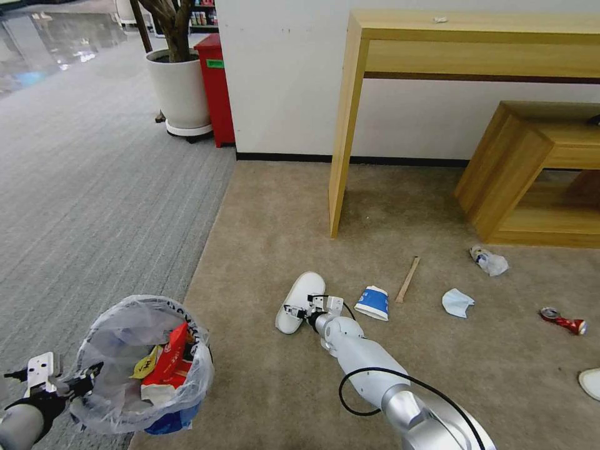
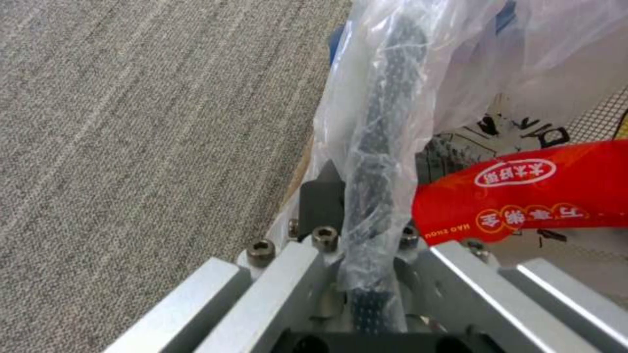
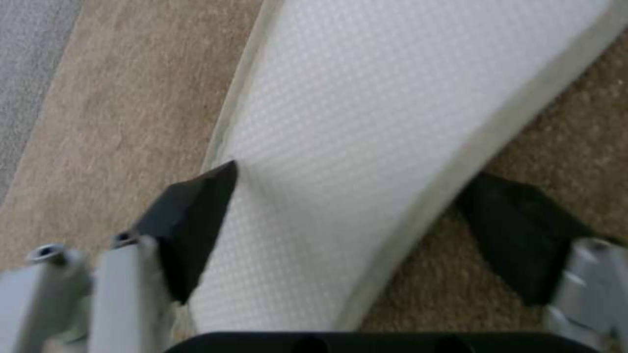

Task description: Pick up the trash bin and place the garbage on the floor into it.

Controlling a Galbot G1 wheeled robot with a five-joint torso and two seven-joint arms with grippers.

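Black mesh of the trash bin (image 1: pixel 147 369) rim sits pinched in the left hand (image 1: pixel 84 380), held over the grey carpet (image 1: pixel 94 206). Farther out on the beige floor (image 1: pixel 281 387), the right hand (image 1: pixel 302 311) straddles a white insole (image 1: pixel 299 302), fingers (image 3: pixel 196 220) spread, one touching its edge.

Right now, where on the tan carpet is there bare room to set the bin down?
Bare tan carpet lies between the bag-lined black trash bin, held by the left gripper, and the right arm. It is crowded ahead: white foam insole straddled by the right gripper, blue paper cup, wooden stick, crumpled mask, crushed red can.
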